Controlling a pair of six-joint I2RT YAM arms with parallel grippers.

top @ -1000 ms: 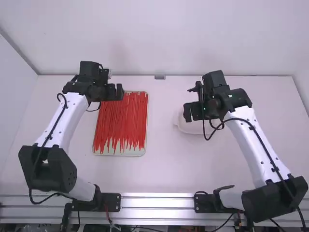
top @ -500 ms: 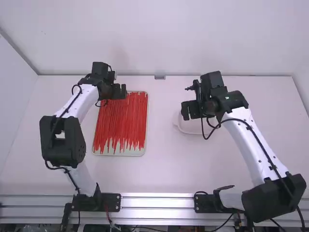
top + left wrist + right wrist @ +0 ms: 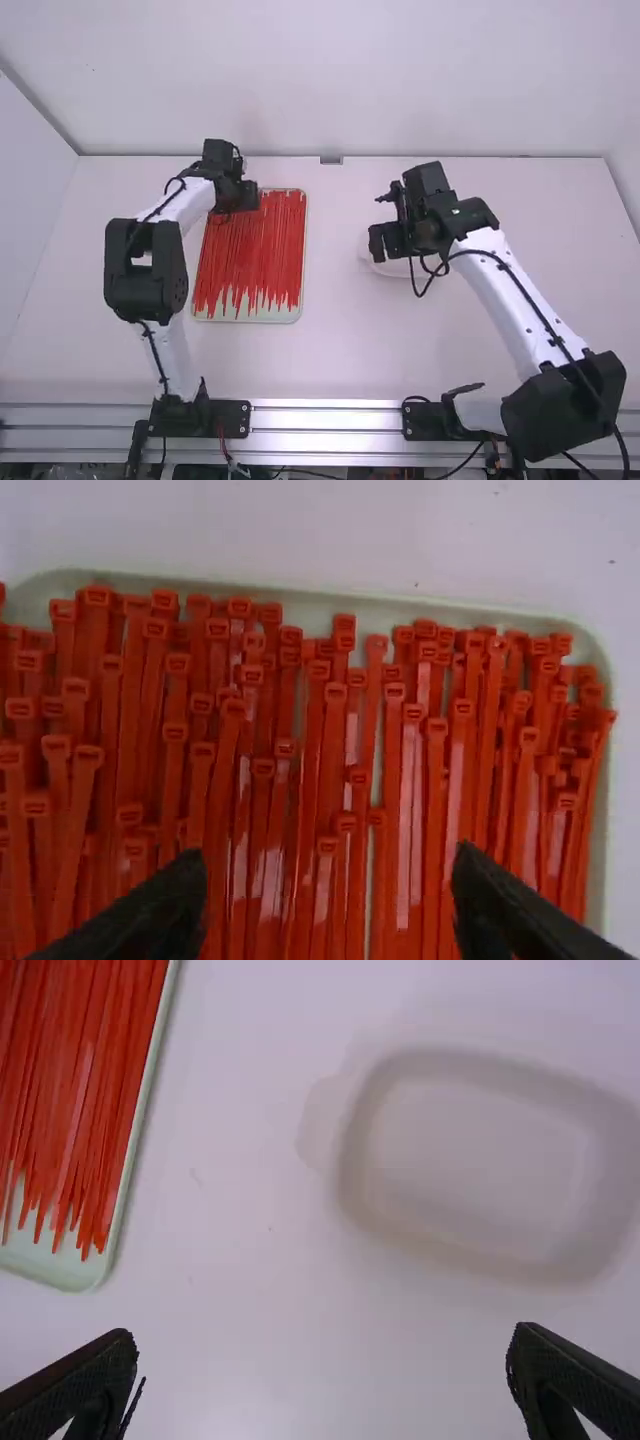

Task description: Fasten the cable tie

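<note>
Cable ties (image 3: 252,255): red, dense layer, lying lengthwise in tray, left of centre in high view. Heads at far end, tails at near end.
Tray (image 3: 247,317): pale, rect., rounded corners, flat on surface.
Left pincer (image 3: 328,885): closing, fingers partly apart, nothing between them. Positioned over head end of ties, at tray's upper edge in high view. Contact w/ ties: cannot tell.
Right pincer (image 3: 320,1370): released, fingers wide apart, empty. Right of centre in high view, above container.
Container (image 3: 485,1160): white, shallow, rounded rect., small tab on one side. On surface right of tray, apart from it.
Surface (image 3: 330,330): white.
</note>
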